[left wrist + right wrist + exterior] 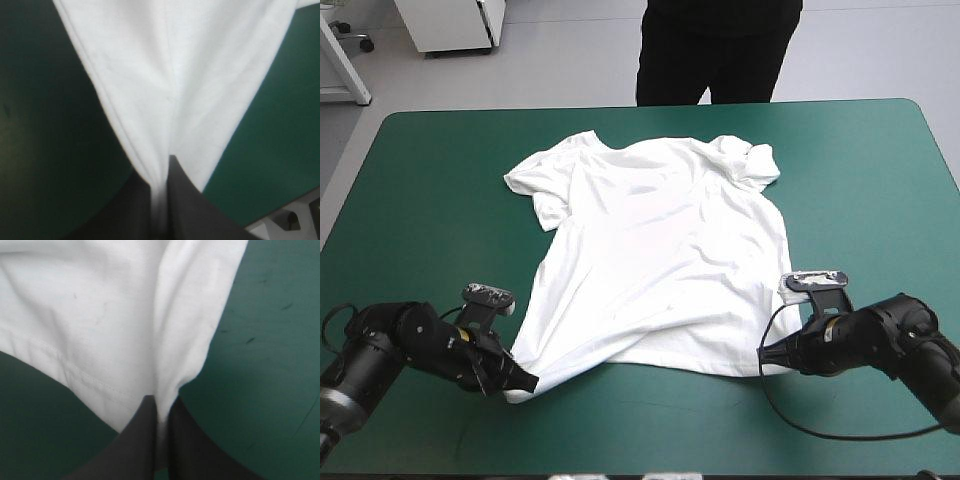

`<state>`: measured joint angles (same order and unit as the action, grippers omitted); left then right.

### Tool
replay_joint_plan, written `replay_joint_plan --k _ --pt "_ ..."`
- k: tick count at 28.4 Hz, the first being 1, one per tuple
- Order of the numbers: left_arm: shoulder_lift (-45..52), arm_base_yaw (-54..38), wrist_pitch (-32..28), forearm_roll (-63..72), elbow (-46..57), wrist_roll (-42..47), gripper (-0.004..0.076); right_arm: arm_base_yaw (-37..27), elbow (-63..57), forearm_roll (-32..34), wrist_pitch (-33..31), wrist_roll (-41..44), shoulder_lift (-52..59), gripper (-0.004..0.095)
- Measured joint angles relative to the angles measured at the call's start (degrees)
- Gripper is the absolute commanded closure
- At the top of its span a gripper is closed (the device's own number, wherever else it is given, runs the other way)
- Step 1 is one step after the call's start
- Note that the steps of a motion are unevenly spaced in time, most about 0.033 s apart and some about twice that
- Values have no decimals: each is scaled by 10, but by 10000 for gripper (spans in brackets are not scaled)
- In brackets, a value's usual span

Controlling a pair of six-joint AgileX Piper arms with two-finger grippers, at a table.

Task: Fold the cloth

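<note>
The white T-shirt (660, 255) lies spread on the teal-green table, collar toward the far edge and hem toward the near edge. My left gripper (523, 385) is low at the hem's near left corner and shut on the T-shirt. In the left wrist view the T-shirt (175, 85) fans out ahead of the left gripper (162, 180), pinched into a ridge between the fingers. My right gripper (767, 354) is at the hem's near right corner. In the right wrist view the T-shirt (110, 315) is clamped in the right gripper (162, 412), its stitched hem showing beside the fingers.
Bare teal-green table (880, 190) surrounds the shirt on all sides, with wide strips to the left and right. The near edge lies just behind both grippers.
</note>
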<state>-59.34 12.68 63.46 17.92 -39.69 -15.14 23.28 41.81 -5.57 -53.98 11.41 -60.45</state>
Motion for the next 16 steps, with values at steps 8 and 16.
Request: replay_joint_plan --k 8,16 --pt "91 0 60 -8 43 31 733 0 -55 -46 -51 5 70 925" --pt "146 0 67 -8 68 63 733 0 -78 -74 -98 6 101 925"
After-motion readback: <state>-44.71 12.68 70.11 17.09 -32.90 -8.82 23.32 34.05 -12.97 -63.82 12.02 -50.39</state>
